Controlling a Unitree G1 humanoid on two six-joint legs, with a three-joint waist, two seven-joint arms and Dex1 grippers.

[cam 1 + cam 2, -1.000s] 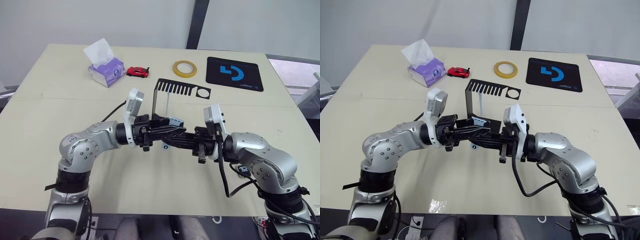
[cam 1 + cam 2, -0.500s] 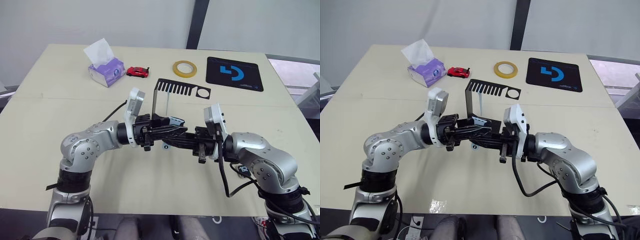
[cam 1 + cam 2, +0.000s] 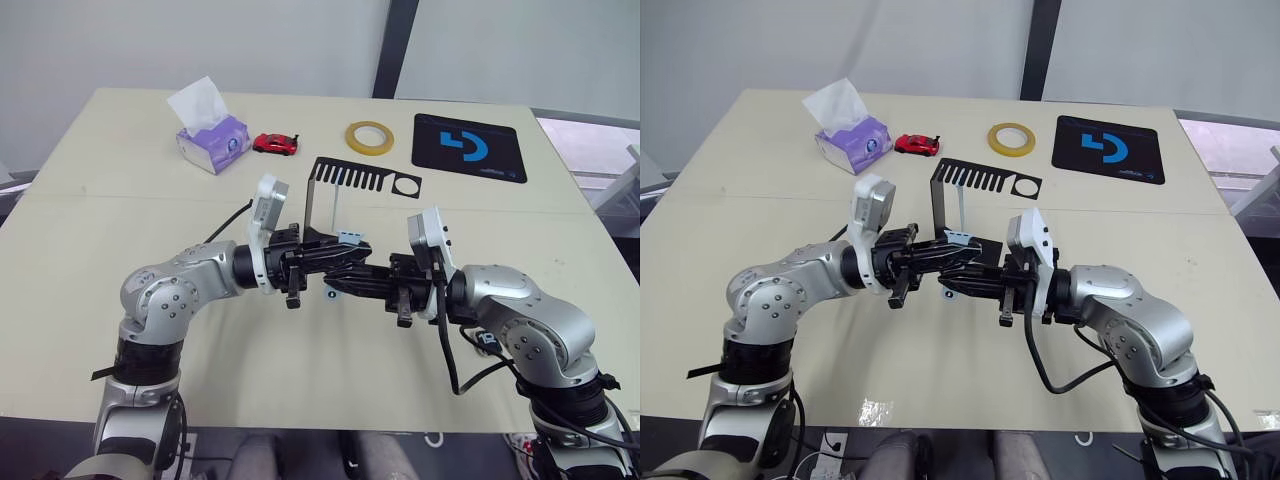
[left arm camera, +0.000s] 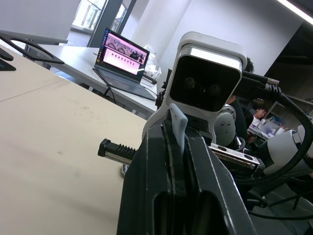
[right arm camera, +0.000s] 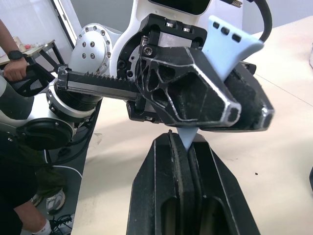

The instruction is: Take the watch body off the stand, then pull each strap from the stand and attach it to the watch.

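Note:
My left gripper [image 3: 360, 262] and right gripper [image 3: 335, 285] meet tip to tip above the table, just in front of the black stand [image 3: 345, 180]. The left gripper is shut on a pale blue strap [image 5: 227, 46], whose holed end sticks up past its fingers [image 4: 161, 161]. In the right wrist view, my right gripper [image 5: 187, 142] is shut on the strap's lower pale blue tip. A thin pale strip [image 3: 962, 208] hangs from the stand's top plate. The watch body lies on the table beside my right arm.
Along the table's far side stand a tissue box [image 3: 212, 140], a red toy car [image 3: 276, 143], a yellow tape roll [image 3: 369, 137] and a black mouse pad [image 3: 469, 147]. A person's hand [image 5: 12, 66] is at the edge of the right wrist view.
My left gripper has closed on the strap. The right arm has stayed in place.

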